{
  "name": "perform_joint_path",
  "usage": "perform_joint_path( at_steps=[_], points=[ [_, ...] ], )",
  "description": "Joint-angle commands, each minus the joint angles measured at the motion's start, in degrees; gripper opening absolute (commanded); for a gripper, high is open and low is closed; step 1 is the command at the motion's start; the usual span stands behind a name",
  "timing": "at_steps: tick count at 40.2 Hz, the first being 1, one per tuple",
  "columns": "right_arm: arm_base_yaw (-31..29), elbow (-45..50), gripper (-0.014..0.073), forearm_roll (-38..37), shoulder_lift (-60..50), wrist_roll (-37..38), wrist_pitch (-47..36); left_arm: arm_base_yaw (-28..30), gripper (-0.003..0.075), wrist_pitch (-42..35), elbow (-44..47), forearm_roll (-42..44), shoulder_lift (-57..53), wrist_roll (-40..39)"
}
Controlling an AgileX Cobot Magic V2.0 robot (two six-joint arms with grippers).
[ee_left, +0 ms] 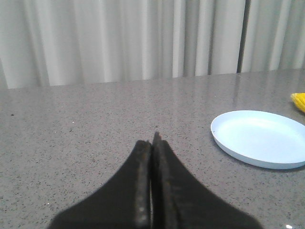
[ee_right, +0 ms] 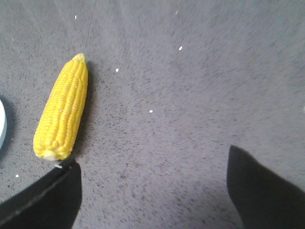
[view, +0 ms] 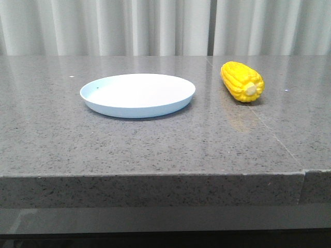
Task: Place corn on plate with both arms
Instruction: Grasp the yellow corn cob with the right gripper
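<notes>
The corn (view: pixel 242 81) lies right of the plate (view: pixel 137 95) — long axis near-to-far — nearer the released right pincer (ee_right: pixel 152 191) than the clenched, empty left pincer (ee_left: pixel 152 143).

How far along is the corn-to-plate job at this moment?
Nothing is done yet: the corn lies on the table to the right of the plate, which holds nothing. In hand: the right gripper, jaws open, is above the table beside the corn. The left gripper is shut. Grasp and placement remain.
</notes>
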Motion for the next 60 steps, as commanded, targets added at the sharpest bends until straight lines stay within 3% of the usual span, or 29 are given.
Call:
perform_joint_path(
  at_steps=[1, 17, 27, 36, 40, 47, 52, 60],
  points=[
    [0.82, -7.21, 0.0643, 2.33, 6.45, -0.39, -0.7, -0.02, -0.002, -4.56, -1.33, 0.39, 0.67, -0.35],
    [9.66, -28.36, 0.0643, 9.98, 31.75, -0.39, 6.33, -0.02, -0.002, -4.56, -1.33, 0.39, 0.67, -0.35],
    [11.01, -39.15, 0.0643, 10.18, 45.43, -0.39, 13.06, -0.02, -0.002, -4.56, -1.33, 0.39, 0.67, -0.35],
    [11.01, -42.32, 0.0637, 10.33, 49.82, -0.39, 17.42, -0.02, -0.002, -4.56, -1.33, 0.39, 0.67, -0.35],
    [11.01, -42.66, 0.0545, 10.33, 49.82, -0.39, 18.23, -0.02, -0.002, -4.56, -1.33, 0.39, 0.67, -0.35],
    [11.01, -42.67, 0.0251, 10.37, 49.77, -0.39, 18.48, -0.02, -0.002, -4.56, -1.33, 0.39, 0.67, -0.35],
    [11.01, -42.67, 0.0111, 10.37, 49.73, -0.39, 18.53, -0.02, -0.002, -4.56, -1.33, 0.39, 0.67, -0.35],
    [11.01, -44.41, 0.0058, 10.37, 48.01, -0.39, 20.6, -0.02, -0.002, -4.56, -1.33, 0.39, 0.67, -0.35]
  ],
)
